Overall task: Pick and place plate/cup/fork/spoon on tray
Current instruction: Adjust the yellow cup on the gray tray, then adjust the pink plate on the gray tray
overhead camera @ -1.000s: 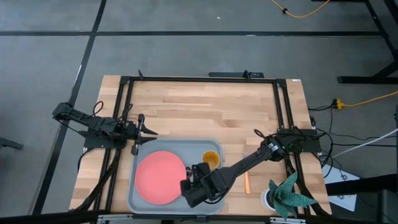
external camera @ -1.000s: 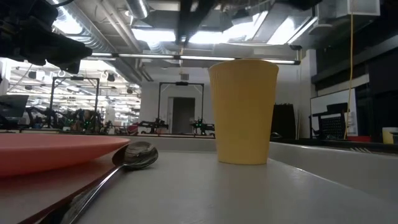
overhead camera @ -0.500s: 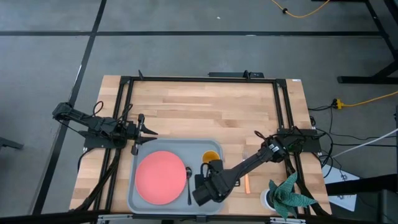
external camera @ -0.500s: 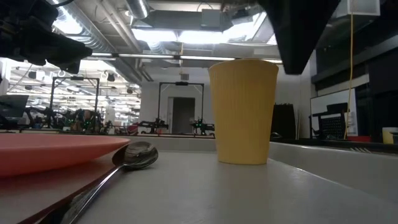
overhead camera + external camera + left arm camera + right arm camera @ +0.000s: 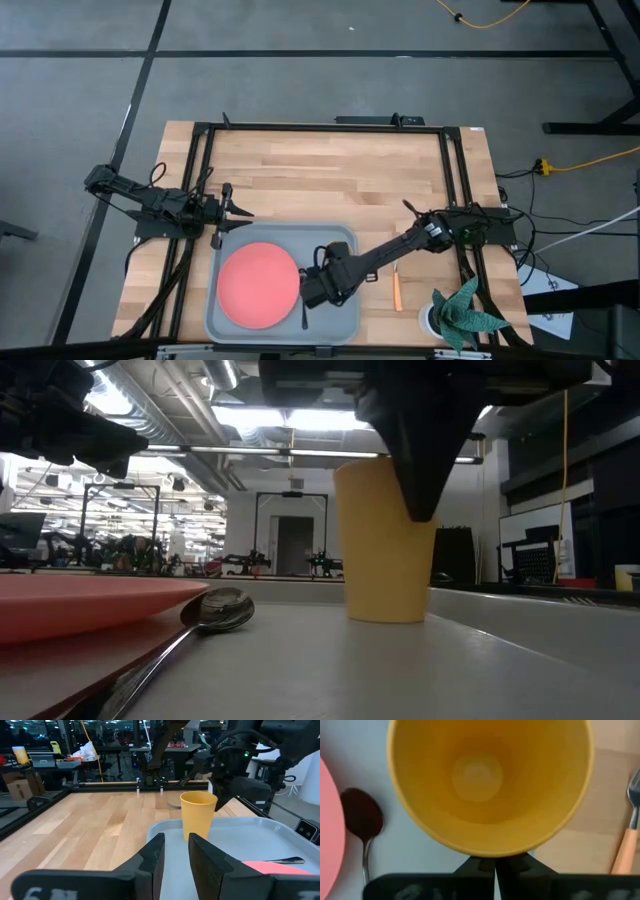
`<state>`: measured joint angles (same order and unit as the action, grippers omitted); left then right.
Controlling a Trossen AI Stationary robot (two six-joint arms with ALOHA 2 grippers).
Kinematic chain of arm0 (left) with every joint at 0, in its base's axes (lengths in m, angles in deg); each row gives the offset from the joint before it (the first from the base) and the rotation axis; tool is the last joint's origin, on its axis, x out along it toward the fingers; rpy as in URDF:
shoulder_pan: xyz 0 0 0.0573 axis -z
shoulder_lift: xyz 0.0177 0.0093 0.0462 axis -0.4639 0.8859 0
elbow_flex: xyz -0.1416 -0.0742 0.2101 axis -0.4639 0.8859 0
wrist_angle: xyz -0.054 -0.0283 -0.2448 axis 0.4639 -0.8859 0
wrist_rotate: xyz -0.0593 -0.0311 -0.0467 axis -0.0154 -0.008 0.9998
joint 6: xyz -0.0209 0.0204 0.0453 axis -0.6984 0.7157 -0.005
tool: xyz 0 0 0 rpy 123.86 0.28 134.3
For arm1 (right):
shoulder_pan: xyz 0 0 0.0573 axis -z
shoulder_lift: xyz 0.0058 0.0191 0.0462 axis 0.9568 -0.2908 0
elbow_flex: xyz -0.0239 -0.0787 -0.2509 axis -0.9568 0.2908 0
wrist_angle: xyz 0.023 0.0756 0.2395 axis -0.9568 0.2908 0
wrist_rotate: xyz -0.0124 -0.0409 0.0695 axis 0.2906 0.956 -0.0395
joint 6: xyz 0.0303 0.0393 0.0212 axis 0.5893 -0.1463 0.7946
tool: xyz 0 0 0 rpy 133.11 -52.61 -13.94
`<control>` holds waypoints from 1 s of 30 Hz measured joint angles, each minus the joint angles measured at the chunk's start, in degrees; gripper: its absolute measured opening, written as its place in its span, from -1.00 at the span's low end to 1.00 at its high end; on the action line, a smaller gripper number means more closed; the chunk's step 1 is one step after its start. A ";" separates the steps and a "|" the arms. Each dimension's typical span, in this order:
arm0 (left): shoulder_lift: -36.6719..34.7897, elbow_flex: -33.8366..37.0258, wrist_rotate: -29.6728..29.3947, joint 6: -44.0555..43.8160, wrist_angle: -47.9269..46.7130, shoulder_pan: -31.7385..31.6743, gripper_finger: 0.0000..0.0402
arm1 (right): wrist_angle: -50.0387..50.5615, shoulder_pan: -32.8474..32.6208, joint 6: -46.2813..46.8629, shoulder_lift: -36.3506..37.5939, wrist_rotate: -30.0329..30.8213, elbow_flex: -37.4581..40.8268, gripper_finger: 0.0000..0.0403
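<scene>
The orange-yellow cup (image 5: 485, 780) stands upright by its base on the grey tray (image 5: 225, 320), also seen in the low view (image 5: 380, 550). My right gripper (image 5: 495, 866) is shut. It points down beside the cup's rim, outside the wall (image 5: 420, 500), and the arm hides the cup in the high view. The coral plate (image 5: 259, 283) lies flat in the tray. The dark spoon (image 5: 362, 817) lies beside the plate, its bowl by the plate's edge (image 5: 220, 610). The orange-handled fork (image 5: 395, 291) lies on the wood, right of the tray. My left gripper (image 5: 176, 855) is open and empty by the tray's far left corner. My right gripper's shut fingers (image 5: 512, 865) come from above and stand at the outer wall of the cup (image 5: 492, 851) just under its rim. Both fingers are outside the cup. I cannot tell whether they touch it.
A white pot with a green plant (image 5: 462, 310) stands at the table's near right corner. Dark metal rails (image 5: 320, 127) frame the table. Bare wood lies beyond the tray toward the far edge.
My right gripper has gone from over the spoon at the tray's near side toward the table's right and far edges. It has come down beside the cup. The spoon has stayed lying next to the plate.
</scene>
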<state>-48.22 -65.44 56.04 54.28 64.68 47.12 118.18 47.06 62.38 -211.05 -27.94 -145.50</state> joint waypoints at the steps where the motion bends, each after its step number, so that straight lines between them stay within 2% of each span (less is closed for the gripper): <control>1: 0.00 0.00 0.00 0.01 -0.01 -0.01 -0.60 | 0.05 0.30 -0.50 0.00 0.02 0.00 -1.00; 6: 0.00 0.00 0.00 0.02 0.00 0.01 -0.60 | 0.99 1.77 -2.89 0.00 0.43 0.00 -1.00; 11: 0.00 0.00 0.00 0.01 -0.01 -0.01 -0.60 | 1.62 2.74 -3.14 0.00 4.34 0.00 -1.00; 21: 0.00 0.00 0.00 0.00 0.00 0.00 -0.60 | 1.13 3.37 -3.02 0.00 4.18 0.00 -1.00; 25: 0.00 0.00 0.00 -0.01 0.00 -0.02 -0.60 | -3.47 2.12 -3.37 -0.10 3.10 -0.56 -1.00; 30: 0.00 0.00 0.00 0.02 0.00 -0.02 -0.60 | -11.88 -1.52 -6.12 -0.11 9.32 -1.42 -0.98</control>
<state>-48.22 -65.44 56.04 54.30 64.68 47.11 106.29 45.54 56.26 -211.16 -18.62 -146.92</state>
